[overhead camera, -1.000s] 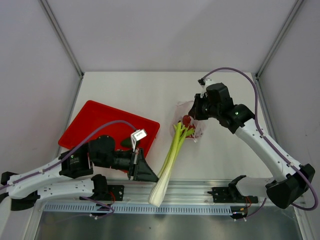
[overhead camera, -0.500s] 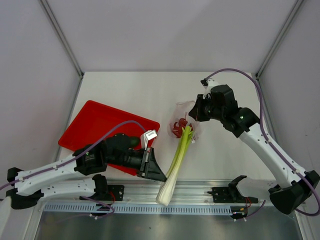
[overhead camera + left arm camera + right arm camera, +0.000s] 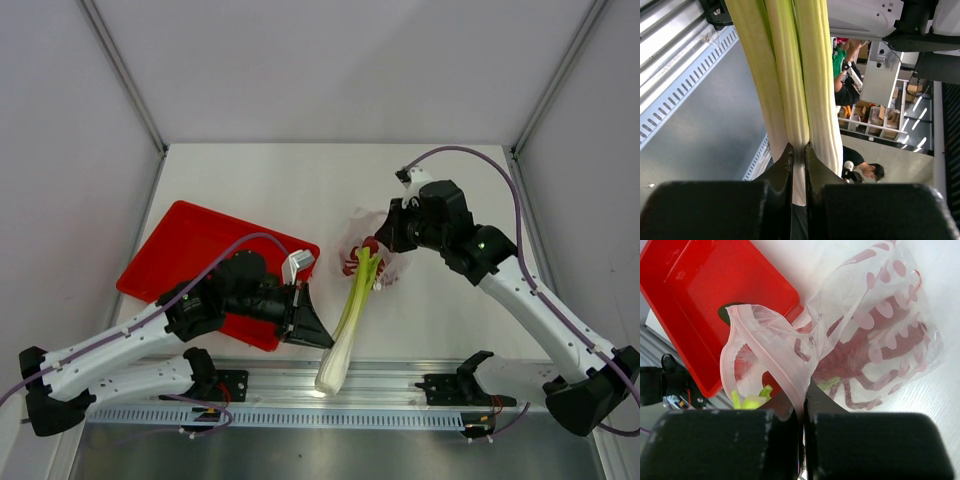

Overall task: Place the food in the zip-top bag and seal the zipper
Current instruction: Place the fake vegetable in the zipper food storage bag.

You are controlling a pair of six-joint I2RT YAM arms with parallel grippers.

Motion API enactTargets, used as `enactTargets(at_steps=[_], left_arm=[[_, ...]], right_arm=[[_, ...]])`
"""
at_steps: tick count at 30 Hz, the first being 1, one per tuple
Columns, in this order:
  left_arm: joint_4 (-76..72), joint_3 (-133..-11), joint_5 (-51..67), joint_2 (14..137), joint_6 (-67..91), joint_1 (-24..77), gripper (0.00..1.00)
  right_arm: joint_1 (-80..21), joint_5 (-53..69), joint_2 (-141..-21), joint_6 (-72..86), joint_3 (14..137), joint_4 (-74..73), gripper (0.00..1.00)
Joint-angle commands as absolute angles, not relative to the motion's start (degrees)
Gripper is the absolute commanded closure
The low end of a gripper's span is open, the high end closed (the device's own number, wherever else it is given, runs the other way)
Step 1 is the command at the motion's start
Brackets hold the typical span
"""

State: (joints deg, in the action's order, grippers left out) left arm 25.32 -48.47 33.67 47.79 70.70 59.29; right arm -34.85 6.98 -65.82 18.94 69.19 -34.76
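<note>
Top external view: the left gripper clamps the leek's pale lower stalk, its green tips at the zip-top bag's mouth. The right gripper pinches that rim open. The lobster lies inside. Next, I'd judge, the leek needs sliding deeper.

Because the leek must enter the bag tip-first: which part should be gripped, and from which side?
Probably the pale lower stalk of the leek, from the robot's left, jaws across its width, as the left gripper does. The stalk is long, straight and narrow there, and the green tip lies at the mouth of the zip-top bag, so that end should stay free.
</note>
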Motion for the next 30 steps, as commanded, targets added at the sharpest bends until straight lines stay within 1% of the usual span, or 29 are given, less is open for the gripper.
enactTargets(at_steps=[1, 9, 15, 20, 23, 30], left_arm=[[22.6, -48.6, 39.2, 48.7, 73.3, 57.3, 0.99], [21.5, -47.8, 45.5, 52.5, 76.1, 52.8, 0.99], [19.9, -46.2, 46.8, 53.6, 77.3, 49.1, 0.99], [14.1, -42.8, 48.5, 53.8, 83.3, 46.6, 0.99], [12.0, -44.4, 49.1, 54.7, 84.0, 46.4, 0.99], [14.7, -47.7, 48.9, 53.5, 82.3, 46.1, 1.0]], right_arm=[[-35.9, 7.9, -62.8, 15.7, 68.2, -29.5, 1.0], [-38.1, 8.3, -60.2, 13.1, 65.3, -28.0, 1.0], [-38.9, 8.6, -57.9, 12.0, 64.1, -28.0, 1.0], [-39.3, 8.9, -56.6, 11.3, 62.9, -28.5, 1.0], [-39.6, 7.9, -56.2, 11.1, 62.2, -28.7, 1.0], [-40.3, 5.2, -56.3, 10.2, 62.0, -29.3, 1.0]])
